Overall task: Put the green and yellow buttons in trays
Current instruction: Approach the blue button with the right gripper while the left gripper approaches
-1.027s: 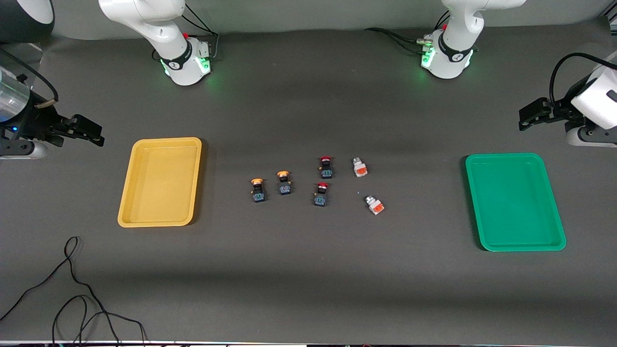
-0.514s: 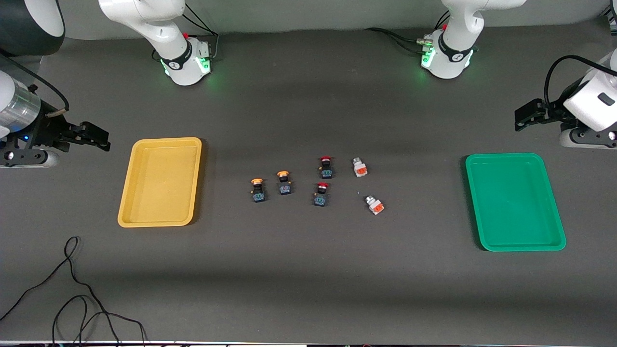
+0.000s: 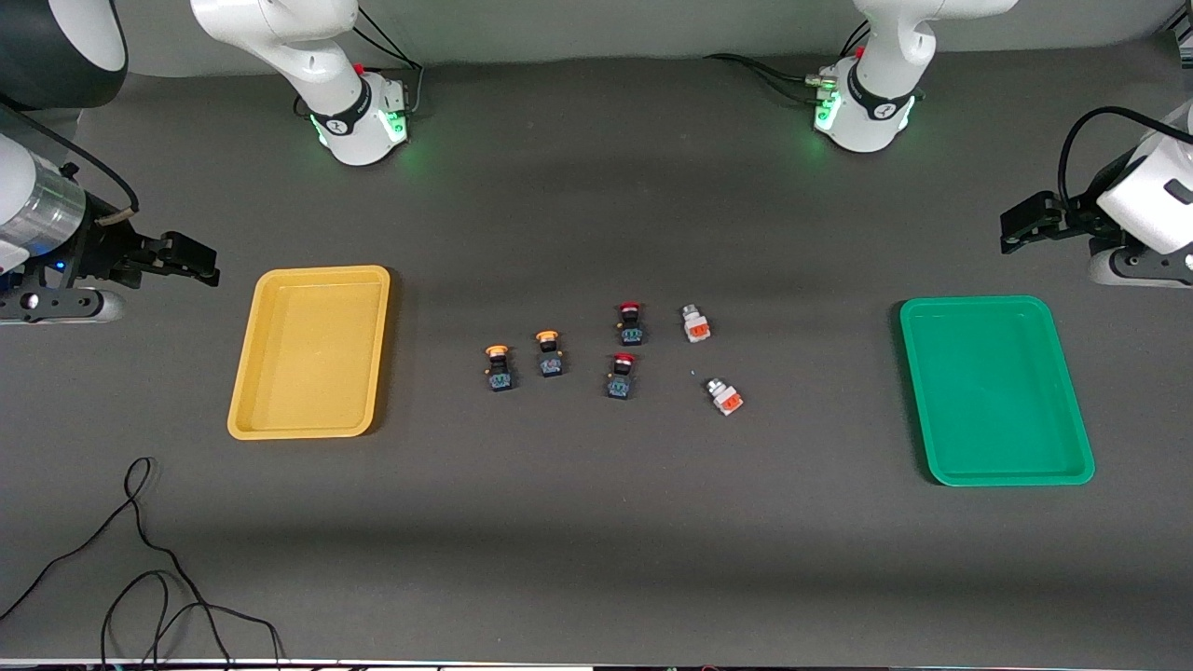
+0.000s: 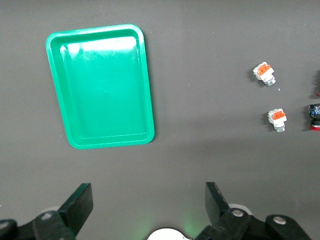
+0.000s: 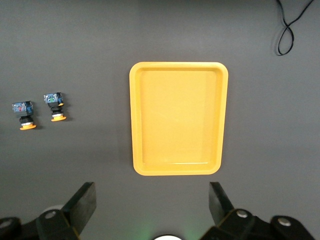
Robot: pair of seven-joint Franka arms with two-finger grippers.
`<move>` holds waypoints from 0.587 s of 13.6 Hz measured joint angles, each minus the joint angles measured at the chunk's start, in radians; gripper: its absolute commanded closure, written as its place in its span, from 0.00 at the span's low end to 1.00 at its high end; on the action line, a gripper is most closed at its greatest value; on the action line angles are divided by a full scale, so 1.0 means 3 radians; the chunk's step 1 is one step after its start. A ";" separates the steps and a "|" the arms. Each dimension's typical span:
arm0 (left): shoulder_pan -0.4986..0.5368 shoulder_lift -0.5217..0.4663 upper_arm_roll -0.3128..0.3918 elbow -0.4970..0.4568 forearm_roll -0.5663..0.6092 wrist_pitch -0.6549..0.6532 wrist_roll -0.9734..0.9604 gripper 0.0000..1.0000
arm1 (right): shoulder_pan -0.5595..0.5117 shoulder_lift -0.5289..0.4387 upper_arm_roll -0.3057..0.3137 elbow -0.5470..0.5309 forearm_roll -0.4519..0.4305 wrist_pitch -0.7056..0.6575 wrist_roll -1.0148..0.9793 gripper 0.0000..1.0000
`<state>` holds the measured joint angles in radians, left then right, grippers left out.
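Two black switches with yellow-orange caps [image 3: 499, 367] [image 3: 549, 353] stand mid-table; both show in the right wrist view [image 5: 24, 112] [image 5: 54, 104]. Two white switches with orange faces [image 3: 694, 323] [image 3: 723, 396] lie toward the left arm's end; both show in the left wrist view [image 4: 263, 73] [image 4: 276, 119]. The yellow tray [image 3: 308, 352] [image 5: 177, 117] and green tray [image 3: 995, 390] [image 4: 100, 85] hold nothing. My right gripper [image 3: 203, 267] [image 5: 152, 205] is open, in the air beside the yellow tray. My left gripper [image 3: 1014, 233] [image 4: 148, 205] is open, in the air beside the green tray.
Two black switches with red caps [image 3: 631, 322] [image 3: 621, 376] stand between the yellow-capped and white ones; one shows in the left wrist view [image 4: 314, 111]. A black cable [image 3: 140, 559] [image 5: 287, 30] loops on the table nearer the camera than the yellow tray.
My right gripper has moved a little toward the yellow tray. My left gripper has shifted only slightly. The switches and trays have not moved.
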<state>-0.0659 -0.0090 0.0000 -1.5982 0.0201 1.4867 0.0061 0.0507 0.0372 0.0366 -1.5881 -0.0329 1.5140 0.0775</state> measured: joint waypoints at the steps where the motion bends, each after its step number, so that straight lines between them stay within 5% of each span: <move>1: 0.0000 0.0000 -0.0001 -0.0001 0.0000 0.0000 0.0000 0.00 | 0.0055 0.0011 0.0004 0.0000 0.0004 -0.0003 0.0011 0.00; 8: -0.0047 0.0030 -0.0021 -0.0003 0.0016 0.0026 0.0000 0.00 | 0.0651 0.0178 0.0040 0.0002 0.0017 0.0060 0.0769 0.00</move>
<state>-0.0800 0.0001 -0.0063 -1.5991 0.0249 1.4945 0.0061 0.2462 0.0905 0.0485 -1.5874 -0.0278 1.5320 0.3082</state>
